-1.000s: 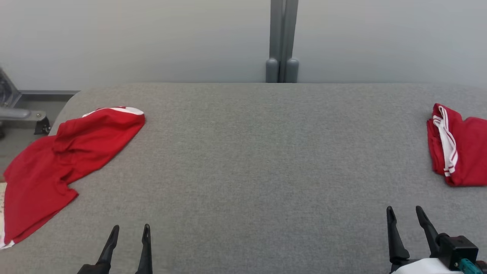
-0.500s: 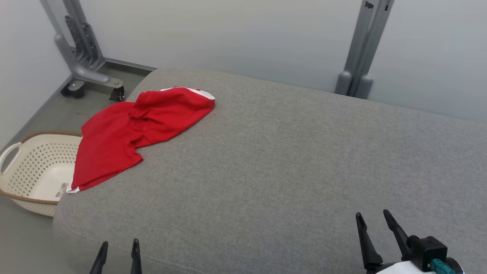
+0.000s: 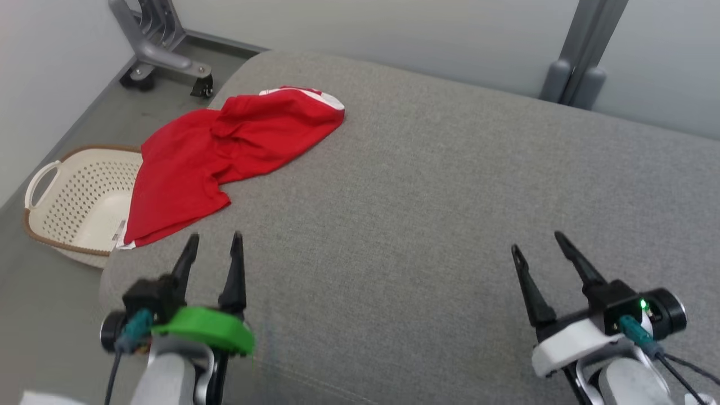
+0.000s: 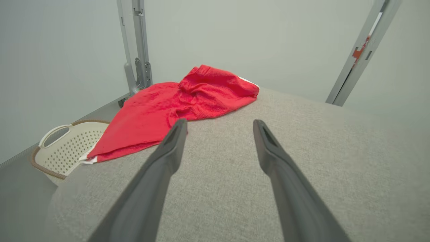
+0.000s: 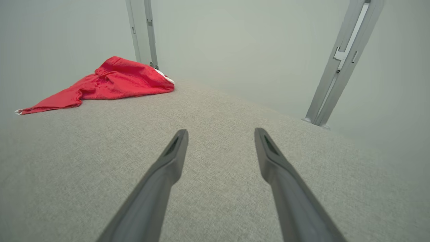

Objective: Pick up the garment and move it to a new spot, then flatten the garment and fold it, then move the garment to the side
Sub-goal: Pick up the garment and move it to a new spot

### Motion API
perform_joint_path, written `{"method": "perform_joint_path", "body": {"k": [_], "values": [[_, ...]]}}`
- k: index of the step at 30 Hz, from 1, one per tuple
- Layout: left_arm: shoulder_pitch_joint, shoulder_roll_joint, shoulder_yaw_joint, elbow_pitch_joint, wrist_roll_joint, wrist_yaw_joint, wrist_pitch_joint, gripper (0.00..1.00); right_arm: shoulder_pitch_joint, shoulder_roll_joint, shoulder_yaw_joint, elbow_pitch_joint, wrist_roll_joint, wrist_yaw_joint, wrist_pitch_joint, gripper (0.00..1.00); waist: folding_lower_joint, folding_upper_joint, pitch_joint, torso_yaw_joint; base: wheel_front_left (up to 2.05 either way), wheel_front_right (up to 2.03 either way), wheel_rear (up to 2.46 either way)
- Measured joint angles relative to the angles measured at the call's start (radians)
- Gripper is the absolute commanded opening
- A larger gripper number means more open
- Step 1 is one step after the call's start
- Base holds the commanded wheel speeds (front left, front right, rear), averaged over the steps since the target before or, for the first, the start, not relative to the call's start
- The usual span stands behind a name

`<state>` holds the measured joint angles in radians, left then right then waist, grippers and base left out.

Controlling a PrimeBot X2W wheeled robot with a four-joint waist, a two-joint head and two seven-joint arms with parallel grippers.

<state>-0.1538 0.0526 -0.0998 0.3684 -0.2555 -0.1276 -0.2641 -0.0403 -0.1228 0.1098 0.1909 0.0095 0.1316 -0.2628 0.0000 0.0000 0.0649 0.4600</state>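
Observation:
A red garment with white trim lies crumpled at the far left corner of the grey padded table, one end draping over the left edge. It also appears in the left wrist view as the garment and in the right wrist view as the garment. My left gripper hovers open just short of its near hem, nothing between the fingers. My right gripper is open over bare table at the lower right, far from the cloth.
A cream perforated laundry basket stands on the floor beside the table's left edge, under the hanging cloth. A grey wheeled metal frame stands behind it, and a grey post rises at the wall beyond the table.
The head camera has swung left and down, so the basket and table corner came into view. Both grippers have risen higher into the picture, the left one now close to the garment.

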Motion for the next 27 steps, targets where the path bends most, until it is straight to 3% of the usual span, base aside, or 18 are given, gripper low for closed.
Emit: {"method": "perform_joint_path", "body": {"k": [6, 12, 19, 23, 24, 25, 27], "values": [[-0.402, 0.081, -0.17, 0.21, -0.222, -0.002, 0.06, 1.0, -0.133, -0.07, 0.01, -0.013, -0.041, 0.0, 0.0, 1.0, 0.0, 0.0, 0.146, 0.003, 0.0, 0.0, 0.0], [-0.672, 0.192, -0.26, 0.373, -0.383, -0.002, 0.131, 1.0, -0.17, -0.089, 0.008, -0.066, -0.065, 0.0, 0.007, 1.0, 0.0, 0.0, 0.315, -0.029, 0.0, 0.0, 0.0], [-0.823, 0.257, -0.274, 0.582, -0.497, -0.004, 0.137, 1.0, -0.177, -0.082, 0.029, -0.165, -0.076, 0.0, 0.024, 1.0, 0.0, 0.0, 0.489, -0.1, 0.0, 0.0, 0.0], [-0.852, 0.258, -0.272, 0.697, -0.542, -0.004, 0.165, 1.0, -0.188, -0.068, 0.032, -0.218, -0.076, 0.0, 0.028, 1.0, 0.0001, 0.0, 0.546, -0.156, 0.0, 0.0, 0.0], [-0.858, 0.26, -0.275, 0.712, -0.543, -0.004, 0.167, 0.38, -0.189, -0.065, 0.031, -0.223, -0.076, 0.0, 0.029, 1.0, 0.0001, 0.0, 0.553, -0.169, 0.0, 0.0, 0.0], [-0.866, 0.265, -0.281, 0.73, -0.544, -0.003, 0.167, 0.0, -0.19, -0.062, 0.03, -0.229, -0.076, 0.0, 0.029, 1.0, 0.0001, 0.0, 0.562, -0.184, 0.0, 0.0, 0.0], [-0.877, 0.279, -0.291, 0.749, -0.543, -0.003, 0.16, 0.0, -0.19, -0.054, 0.029, -0.233, -0.076, 0.0, 0.028, 1.0, 0.0001, 0.0, 0.574, -0.209, 0.0, 0.0, 0.0]]}}
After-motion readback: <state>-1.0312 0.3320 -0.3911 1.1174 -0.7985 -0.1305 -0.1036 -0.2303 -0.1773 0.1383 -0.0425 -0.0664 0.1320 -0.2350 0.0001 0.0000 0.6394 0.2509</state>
